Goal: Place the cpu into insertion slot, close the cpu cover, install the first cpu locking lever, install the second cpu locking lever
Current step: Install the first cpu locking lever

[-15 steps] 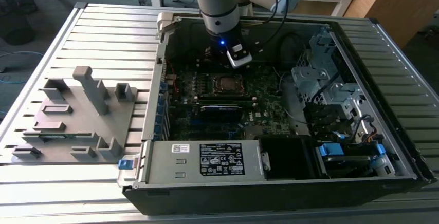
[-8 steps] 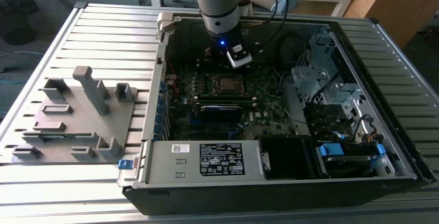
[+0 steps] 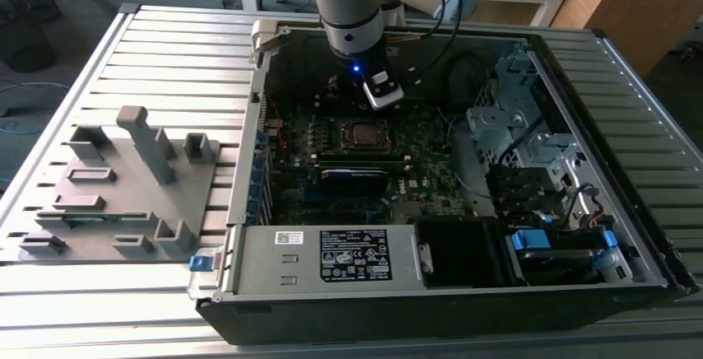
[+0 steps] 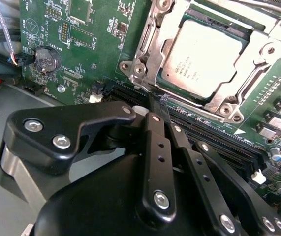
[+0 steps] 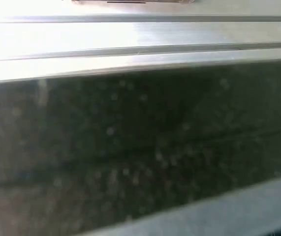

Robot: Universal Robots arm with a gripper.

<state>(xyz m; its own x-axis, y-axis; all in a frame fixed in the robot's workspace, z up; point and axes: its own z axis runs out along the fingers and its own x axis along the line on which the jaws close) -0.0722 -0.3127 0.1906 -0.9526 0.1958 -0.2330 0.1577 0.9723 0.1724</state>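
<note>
The cpu [image 4: 206, 56] lies framed by the flat cpu cover [image 4: 154, 42], with the jaws pressed together, empty, just beside it.

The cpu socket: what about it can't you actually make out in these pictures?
1) Second wrist view: the cpu and the cpu cover lie over the insertion slot, hiding it.
2) Same view: whether the locking levers are latched cannot be told.
3) Exterior view: the cpu is too small for detail.
4) First wrist view: blurred; what the dark surface is cannot be told.
</note>
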